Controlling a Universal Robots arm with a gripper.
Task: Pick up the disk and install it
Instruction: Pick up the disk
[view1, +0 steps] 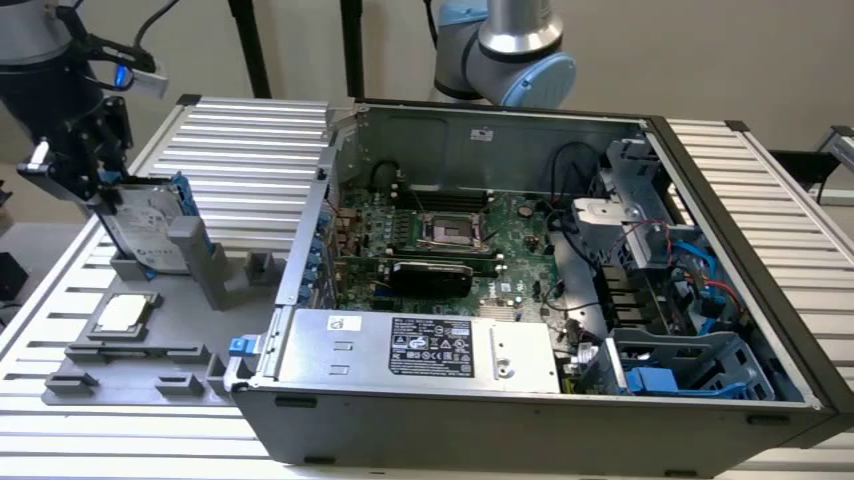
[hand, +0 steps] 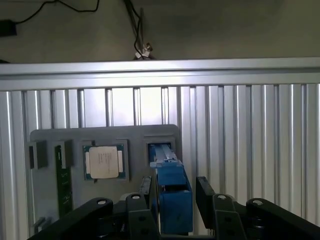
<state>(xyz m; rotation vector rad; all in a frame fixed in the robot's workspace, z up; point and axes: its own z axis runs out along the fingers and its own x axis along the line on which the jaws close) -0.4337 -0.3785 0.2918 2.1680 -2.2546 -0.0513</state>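
At the exterior view's left, on ribbed metal table (view1: 247, 125): disk (view1: 140, 228) upright in grey fixture (view1: 147, 368); gripper (hand: 176, 187) spread wide astride it; beige wall (view1: 694, 55) far behind.

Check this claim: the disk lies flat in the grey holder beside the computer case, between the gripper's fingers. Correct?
No: the disk stands upright in the grey holder beside the computer case, between the fingers of the gripper; the exterior view shows it.
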